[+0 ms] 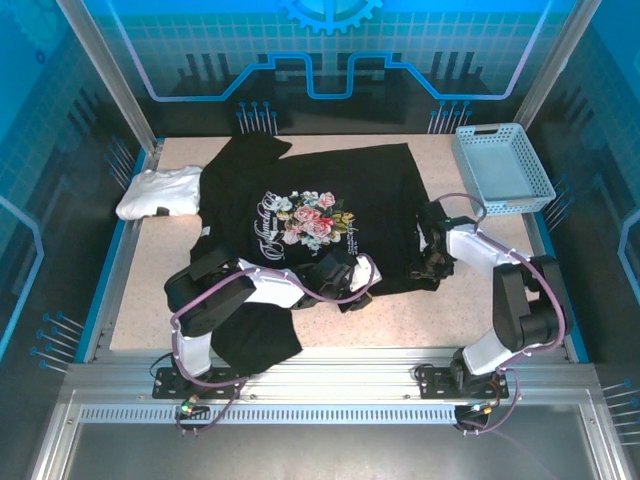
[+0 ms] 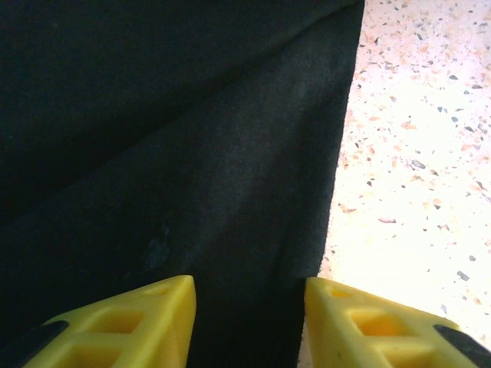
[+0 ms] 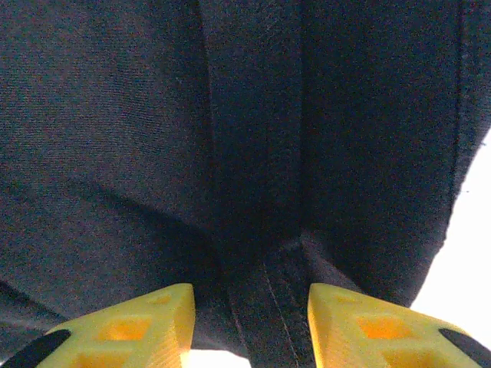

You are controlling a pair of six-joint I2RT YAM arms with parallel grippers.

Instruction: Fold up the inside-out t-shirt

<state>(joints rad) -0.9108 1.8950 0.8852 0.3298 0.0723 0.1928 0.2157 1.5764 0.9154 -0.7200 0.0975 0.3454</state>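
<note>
The inside-out t-shirt [image 1: 350, 180] is black and lies spread across the table, its pink-and-white floral print [image 1: 305, 220] facing up. My left gripper [image 1: 348, 283] sits low at the shirt's near hem. In the left wrist view the gripper [image 2: 249, 310] has a strip of the shirt's edge [image 2: 230, 192] filling the gap between its yellow fingers [image 2: 153, 322]. My right gripper [image 1: 432, 262] is at the shirt's right side. In the right wrist view that gripper [image 3: 251, 318] is closing on a bunched, seamed fold of the black cloth [image 3: 261, 192], which is drawn taut.
A folded white garment [image 1: 160, 192] lies at the table's left edge, touching the shirt's sleeve. A pale blue basket [image 1: 502, 165] stands at the back right. A black flap of the shirt [image 1: 255, 335] reaches the near edge under the left arm. Bare speckled tabletop [image 2: 414, 153] lies right of the hem.
</note>
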